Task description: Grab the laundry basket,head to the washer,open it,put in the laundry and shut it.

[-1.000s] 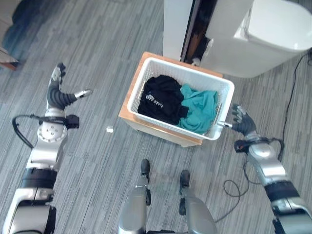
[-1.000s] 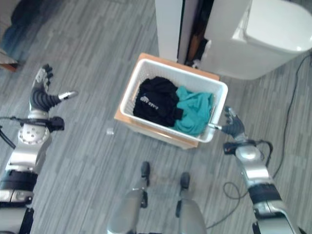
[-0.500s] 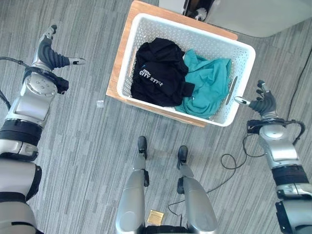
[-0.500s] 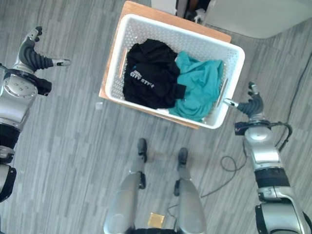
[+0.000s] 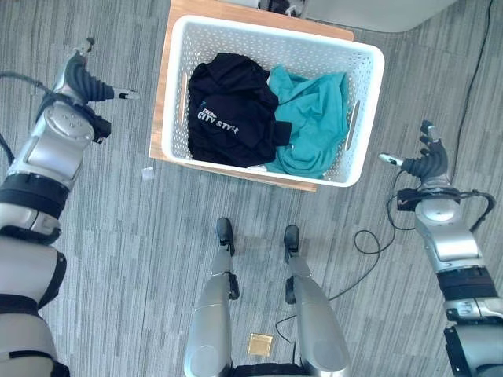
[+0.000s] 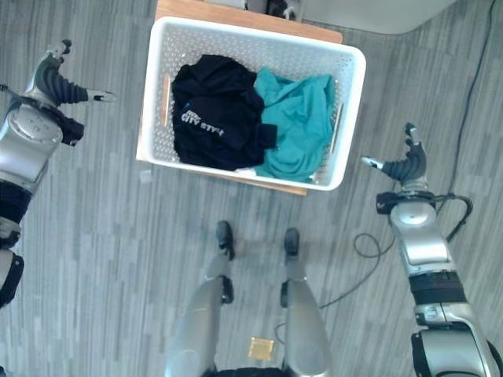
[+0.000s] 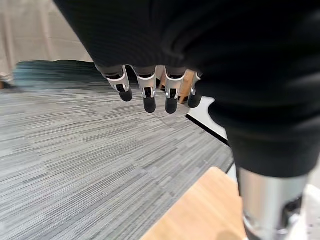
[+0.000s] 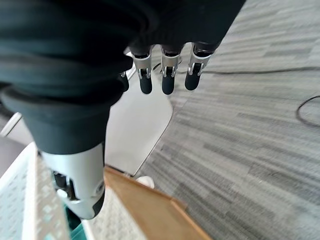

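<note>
The right robot hand (image 5: 425,159) hangs over the grey floor (image 5: 118,251) with its fingers straight and spread wide, thumb pointing toward the laundry basket (image 5: 363,110), holding nothing. The basket's near right corner lies just beside that thumb, apart from it. The left robot hand (image 5: 82,79) is likewise open, fingers straight, thumb stretched toward the basket's left wall, well apart from it. Between the two hands the white basket sits on a low wooden table (image 5: 161,102). Inside it, a black garment (image 5: 228,110) lies on the side nearer the left robot hand and a teal garment (image 5: 310,118) on the side nearer the right robot hand, the two touching. Beyond the basket stands a white appliance (image 5: 369,12).
</note>
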